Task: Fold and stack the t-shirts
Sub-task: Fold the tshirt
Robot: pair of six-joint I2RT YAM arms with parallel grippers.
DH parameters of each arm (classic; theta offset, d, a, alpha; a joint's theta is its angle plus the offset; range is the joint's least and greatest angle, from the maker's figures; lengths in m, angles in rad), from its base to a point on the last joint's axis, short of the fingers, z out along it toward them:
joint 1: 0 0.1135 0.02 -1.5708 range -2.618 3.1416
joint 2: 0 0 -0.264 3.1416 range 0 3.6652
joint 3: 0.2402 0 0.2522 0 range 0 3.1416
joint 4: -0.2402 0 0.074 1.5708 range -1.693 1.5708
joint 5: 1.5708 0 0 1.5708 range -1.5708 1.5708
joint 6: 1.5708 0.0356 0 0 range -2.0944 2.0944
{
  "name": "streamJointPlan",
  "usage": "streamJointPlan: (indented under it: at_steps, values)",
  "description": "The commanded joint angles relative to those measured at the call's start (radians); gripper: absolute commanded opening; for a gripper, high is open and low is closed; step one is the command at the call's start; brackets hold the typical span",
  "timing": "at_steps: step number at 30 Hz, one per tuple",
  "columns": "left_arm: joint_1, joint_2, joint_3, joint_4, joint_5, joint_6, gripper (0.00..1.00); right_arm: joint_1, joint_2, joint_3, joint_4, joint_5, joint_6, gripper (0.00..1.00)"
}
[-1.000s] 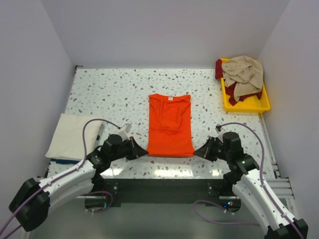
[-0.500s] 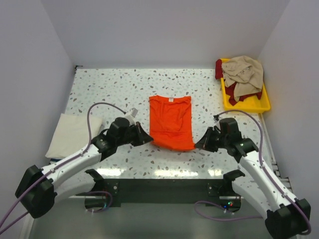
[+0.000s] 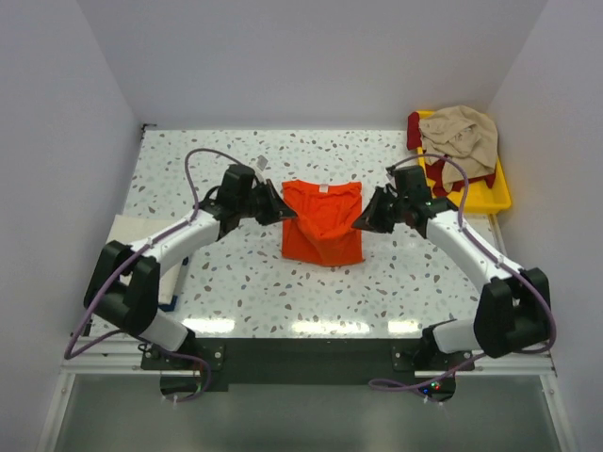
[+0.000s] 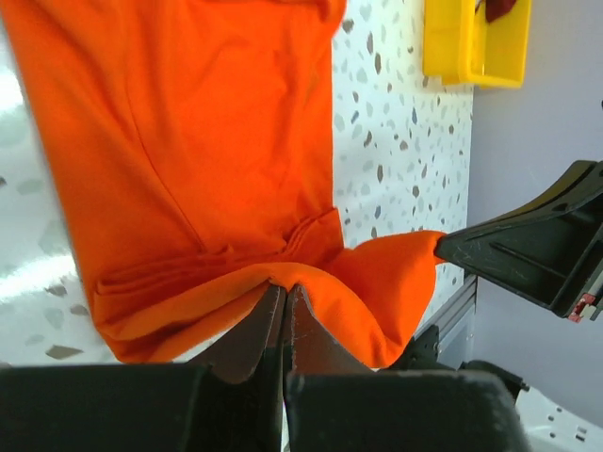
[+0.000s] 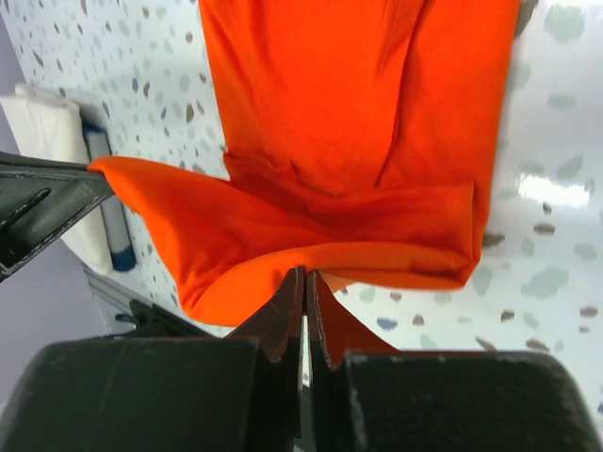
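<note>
The orange t-shirt (image 3: 322,226) lies in the middle of the table, white neck tag at the far end. Its near hem is lifted and doubled back over the body. My left gripper (image 3: 283,209) is shut on the hem's left corner, and my right gripper (image 3: 363,218) is shut on its right corner. The left wrist view shows orange cloth (image 4: 207,141) pinched at my left gripper (image 4: 285,287). Seen from the right wrist, the cloth (image 5: 349,113) bunches at my right gripper (image 5: 306,273). A beige t-shirt (image 3: 462,137) and a dark red one (image 3: 435,174) lie heaped at the back right.
The heap sits in a yellow tray (image 3: 490,200) against the right wall. A folded cream-white t-shirt (image 3: 122,240) lies at the table's left edge, partly behind my left arm, with a blue edge (image 5: 118,240) beside it. White walls close in on three sides.
Both grippers have moved from the near edge toward the back of the table, carrying the orange shirt's near hem up and over its body. The shirt now covers about three quarters of its earlier length.
</note>
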Motion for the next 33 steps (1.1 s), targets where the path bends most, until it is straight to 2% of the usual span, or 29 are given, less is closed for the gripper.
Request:
streamJointPlan:
  at_steps: [1, 13, 19, 23, 26, 30, 33]
  values:
    - [0.069, 0.065, 0.112, 0.049, 0.075, 0.021, 0.00, -0.031, 0.104, 0.094, 0.087, -0.020, -0.004, 0.00]
    - [0.183, 0.443, 0.474, 0.091, 0.178, 0.006, 0.00, -0.143, 0.515, 0.433, 0.143, -0.114, -0.020, 0.00]
    - [0.232, 0.662, 0.704, 0.145, 0.237, -0.025, 0.00, -0.167, 0.763, 0.669, 0.174, -0.161, -0.013, 0.00]
    - [0.258, 0.820, 0.817, 0.214, 0.268, -0.088, 0.00, -0.173, 0.941, 0.915, 0.137, -0.160, -0.009, 0.00]
    - [0.273, 0.947, 0.942, 0.240, 0.290, -0.117, 0.00, -0.180, 1.065, 1.032, 0.136, -0.166, 0.023, 0.00]
    - [0.278, 1.108, 1.127, 0.283, 0.339, -0.175, 0.00, -0.193, 1.164, 1.100, 0.156, -0.154, 0.051, 0.00]
    - [0.278, 1.167, 1.155, 0.308, 0.345, -0.208, 0.04, -0.203, 1.204, 1.109, 0.173, -0.149, 0.062, 0.00]
